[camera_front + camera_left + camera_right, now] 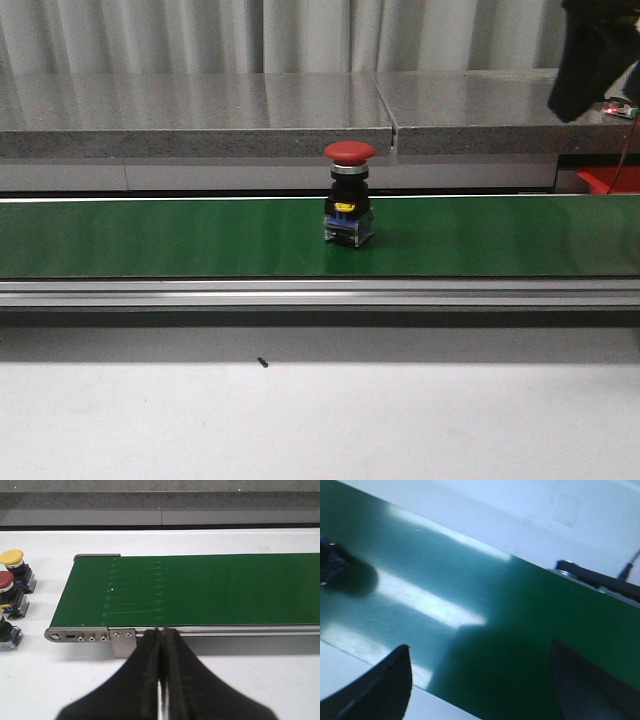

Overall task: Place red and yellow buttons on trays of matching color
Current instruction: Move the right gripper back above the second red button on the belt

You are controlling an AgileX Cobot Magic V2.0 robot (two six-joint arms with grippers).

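Note:
A red button (349, 152) with a black and yellow body stands upright mid-way along the green conveyor belt (180, 235). In the left wrist view a yellow button (12, 557), a red button (5, 580) and part of a third button (6, 632) stand on the white table beside the belt's end. My left gripper (161, 631) is shut on nothing, just in front of the belt's rail. My right gripper (479, 646) hangs open over the belt with nothing between its fingers. A corner of a red tray (608, 180) shows at the far right. The yellow tray is out of view.
The right arm (595, 50) hangs dark at the upper right of the front view. A grey stone ledge (200, 115) runs behind the belt. An aluminium rail (320, 292) borders the belt's near side, with white table (320, 420) in front. A dark blurred shape (330, 560) sits on the belt.

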